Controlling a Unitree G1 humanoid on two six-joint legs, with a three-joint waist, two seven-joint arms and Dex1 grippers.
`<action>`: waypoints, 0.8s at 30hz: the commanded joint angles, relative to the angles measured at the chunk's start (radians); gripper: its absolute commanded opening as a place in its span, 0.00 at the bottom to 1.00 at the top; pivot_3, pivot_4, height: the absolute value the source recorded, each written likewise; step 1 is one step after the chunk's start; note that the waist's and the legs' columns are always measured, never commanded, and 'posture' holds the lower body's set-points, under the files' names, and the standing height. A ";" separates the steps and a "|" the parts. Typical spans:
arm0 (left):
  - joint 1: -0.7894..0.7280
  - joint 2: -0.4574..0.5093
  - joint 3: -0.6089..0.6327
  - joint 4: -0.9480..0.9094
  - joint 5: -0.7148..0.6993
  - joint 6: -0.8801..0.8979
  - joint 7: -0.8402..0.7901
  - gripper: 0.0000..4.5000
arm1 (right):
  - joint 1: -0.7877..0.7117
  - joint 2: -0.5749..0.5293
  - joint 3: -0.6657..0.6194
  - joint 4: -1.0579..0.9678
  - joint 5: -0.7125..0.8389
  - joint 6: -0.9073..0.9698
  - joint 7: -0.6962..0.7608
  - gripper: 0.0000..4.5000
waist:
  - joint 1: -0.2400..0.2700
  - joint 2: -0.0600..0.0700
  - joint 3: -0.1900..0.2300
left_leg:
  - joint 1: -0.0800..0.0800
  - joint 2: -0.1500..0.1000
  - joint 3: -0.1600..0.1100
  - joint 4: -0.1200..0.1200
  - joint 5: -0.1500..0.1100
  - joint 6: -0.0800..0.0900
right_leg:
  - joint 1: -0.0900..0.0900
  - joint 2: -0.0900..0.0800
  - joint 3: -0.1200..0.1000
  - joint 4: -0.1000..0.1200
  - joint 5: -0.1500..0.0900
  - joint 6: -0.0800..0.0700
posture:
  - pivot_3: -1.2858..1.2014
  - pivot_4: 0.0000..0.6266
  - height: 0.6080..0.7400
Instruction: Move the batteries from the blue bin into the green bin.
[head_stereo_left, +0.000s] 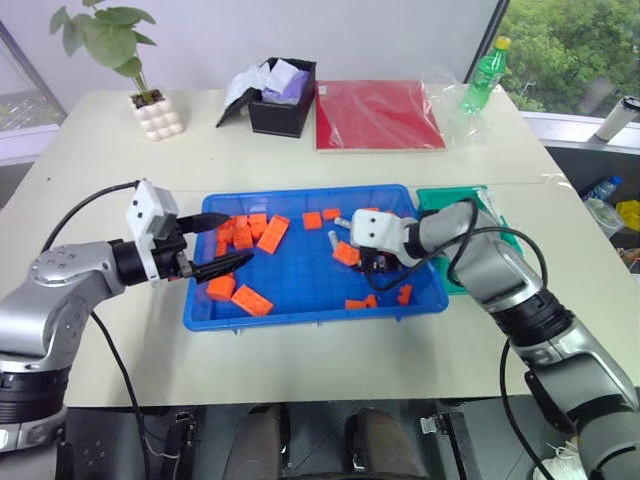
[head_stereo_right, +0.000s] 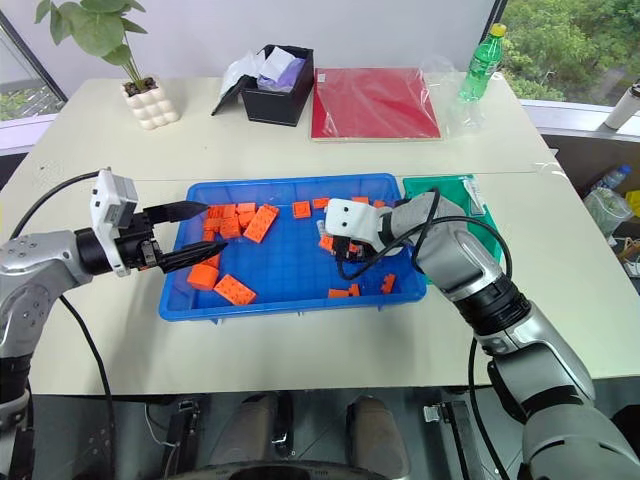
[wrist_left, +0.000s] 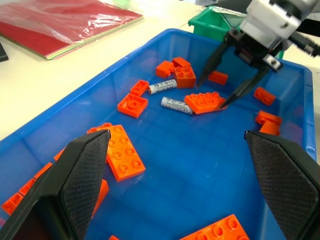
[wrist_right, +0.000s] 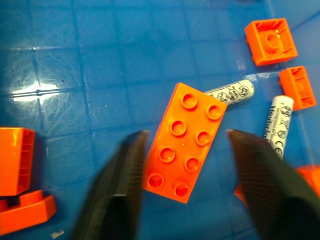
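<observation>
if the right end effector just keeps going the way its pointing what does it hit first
Most likely the orange eight-stud block, which lies between the open fingers of the right end effector; one battery is tucked against its far end. Depth is hard to judge.

The left arm reaches in from the frame's left edge, its tool (head_stereo_left: 222, 243) level with fingers spread apart. The right arm bends in from lower right, its tool (wrist_left: 223, 84) angled downward, fingers parted, empty.

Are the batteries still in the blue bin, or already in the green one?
Still in the blue bin: two batteries lie flat on its floor beside an orange block.
</observation>
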 joint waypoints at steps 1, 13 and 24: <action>-0.001 0.004 0.018 -0.019 -0.001 -0.015 0.006 1.00 | -0.032 0.019 -0.058 -0.063 0.060 0.117 0.004 0.80 | 0.000 0.000 0.000 | 0.000 0.000 0.000 0.000 0.000 0.000 | 0.000 0.000 0.000 0.000 0.000 0.000 | 0.52 0.24 1.00; -0.004 0.008 0.020 -0.034 -0.011 -0.008 0.013 1.00 | -0.020 0.017 -0.017 0.037 0.080 0.101 -0.029 0.80 | 0.000 0.000 0.000 | 0.000 0.000 0.000 0.000 0.000 0.000 | 0.000 0.000 0.000 0.000 0.000 0.000 | 0.52 0.24 1.00; -0.003 0.014 0.029 -0.059 -0.018 0.001 0.023 1.00 | -0.007 0.028 0.016 0.136 0.057 0.010 -0.057 0.69 | -0.001 0.000 0.000 | 0.000 0.000 0.000 0.000 0.000 0.000 | 0.000 0.000 0.000 0.000 0.000 0.000 | 0.52 0.24 1.00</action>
